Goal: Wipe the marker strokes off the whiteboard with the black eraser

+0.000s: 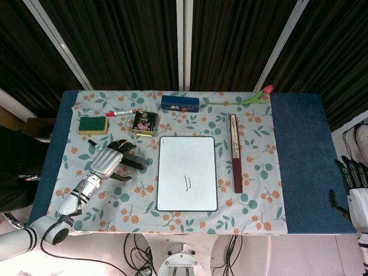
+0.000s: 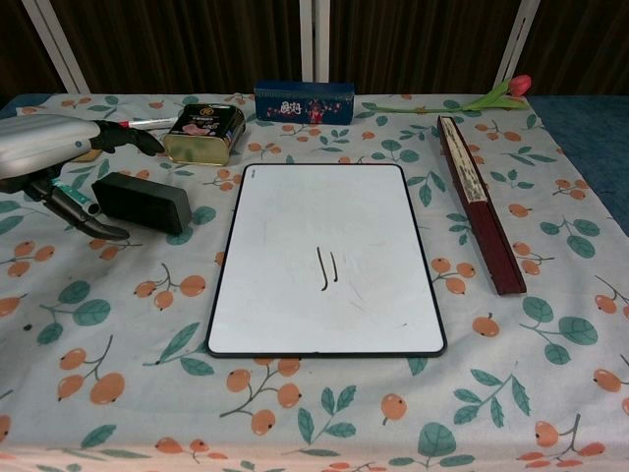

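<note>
The whiteboard [image 1: 187,172] [image 2: 324,258] lies flat in the middle of the table, with two short dark marker strokes [image 1: 188,183] [image 2: 327,268] below its centre. The black eraser [image 2: 142,202] [image 1: 137,163] rests on the cloth just left of the board. My left hand [image 1: 108,162] [image 2: 54,157] hovers at the eraser's left end, fingers spread above and below it without gripping it. At the lower right, off the table's edge, my right hand [image 1: 352,184] holds nothing and has its fingers apart.
A green sponge [image 1: 93,124], a red marker [image 1: 121,112] and a gold tin [image 1: 145,123] [image 2: 203,133] sit behind the eraser. A blue box [image 1: 180,103] [image 2: 304,101] and a tulip [image 1: 259,95] lie at the back. A long dark red case [image 1: 236,152] [image 2: 480,202] runs along the board's right.
</note>
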{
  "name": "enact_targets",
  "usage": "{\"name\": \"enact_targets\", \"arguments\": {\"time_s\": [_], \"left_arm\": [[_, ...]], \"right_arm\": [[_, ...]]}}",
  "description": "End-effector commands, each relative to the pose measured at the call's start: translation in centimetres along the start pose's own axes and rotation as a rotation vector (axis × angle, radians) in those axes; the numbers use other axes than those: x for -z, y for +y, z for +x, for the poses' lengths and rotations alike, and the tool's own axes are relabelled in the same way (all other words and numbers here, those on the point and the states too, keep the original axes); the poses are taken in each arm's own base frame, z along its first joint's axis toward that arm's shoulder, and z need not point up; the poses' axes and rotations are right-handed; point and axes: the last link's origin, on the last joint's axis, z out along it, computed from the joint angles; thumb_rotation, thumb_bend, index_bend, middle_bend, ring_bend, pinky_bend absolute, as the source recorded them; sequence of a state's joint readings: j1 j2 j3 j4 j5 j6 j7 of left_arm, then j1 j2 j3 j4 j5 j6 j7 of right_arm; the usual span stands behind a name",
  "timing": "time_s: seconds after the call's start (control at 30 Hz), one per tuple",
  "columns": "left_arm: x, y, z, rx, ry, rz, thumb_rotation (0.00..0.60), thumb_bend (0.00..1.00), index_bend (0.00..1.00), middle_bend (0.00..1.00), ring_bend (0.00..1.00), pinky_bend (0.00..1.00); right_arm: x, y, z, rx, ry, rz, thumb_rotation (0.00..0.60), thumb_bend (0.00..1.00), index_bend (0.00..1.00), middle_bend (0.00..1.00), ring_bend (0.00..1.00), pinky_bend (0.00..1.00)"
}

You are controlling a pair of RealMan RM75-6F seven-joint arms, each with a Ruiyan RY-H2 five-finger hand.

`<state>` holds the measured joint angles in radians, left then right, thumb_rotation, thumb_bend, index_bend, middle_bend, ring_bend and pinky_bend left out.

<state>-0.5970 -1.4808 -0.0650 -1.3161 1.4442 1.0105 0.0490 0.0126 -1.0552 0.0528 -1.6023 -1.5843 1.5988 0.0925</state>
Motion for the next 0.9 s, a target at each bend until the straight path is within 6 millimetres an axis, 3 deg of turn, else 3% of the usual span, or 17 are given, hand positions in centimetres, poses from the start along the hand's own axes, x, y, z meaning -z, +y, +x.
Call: {"name": "enact_targets", "arguments": {"time_s": [0.03, 0.23, 0.43, 0.73, 0.9], "left_arm": [[0.03, 0.04, -0.18, -0.001, -0.009, -0.006, 0.365, 0.07, 0.13, 0.15, 0.08, 0.18], [-0.07, 0.39, -0.21, 0.002, -0.004, -0.018, 0.36, 0.07, 0.13, 0.15, 0.08, 0.18], [-0.35, 0.76, 0.16, 0.0, -0.004, -0.041, 0.304, 0.07, 0.13, 0.16, 0.08, 0.18], [-0.45, 0.71, -0.28, 0.007, -0.026, -0.039, 0.3, 0.08, 0.13, 0.16, 0.08, 0.18], [-0.34, 0.92, -0.19, 0.029, -0.012, -0.046, 0.302, 0.08, 0.13, 0.26, 0.08, 0.18]], "right_arm": [[-0.02, -0.02, -0.22, -0.002, -0.009, -0.002, 0.6, 0.44, 0.0, 0.0, 0.0, 0.0], [-0.07, -0.06, -0.24, -0.002, -0.007, 0.0, 0.6, 0.43, 0.0, 0.0, 0.0, 0.0], [-0.16, 0.12, -0.08, -0.001, -0.005, -0.009, 0.6, 0.43, 0.0, 0.0, 0.0, 0.0], [-0.29, 0.21, -0.26, 0.001, -0.01, -0.015, 0.6, 0.43, 0.0, 0.0, 0.0, 0.0], [-0.23, 0.17, -0.38, 0.002, -0.015, -0.014, 0.6, 0.38, 0.0, 0.0, 0.0, 0.0]]}}
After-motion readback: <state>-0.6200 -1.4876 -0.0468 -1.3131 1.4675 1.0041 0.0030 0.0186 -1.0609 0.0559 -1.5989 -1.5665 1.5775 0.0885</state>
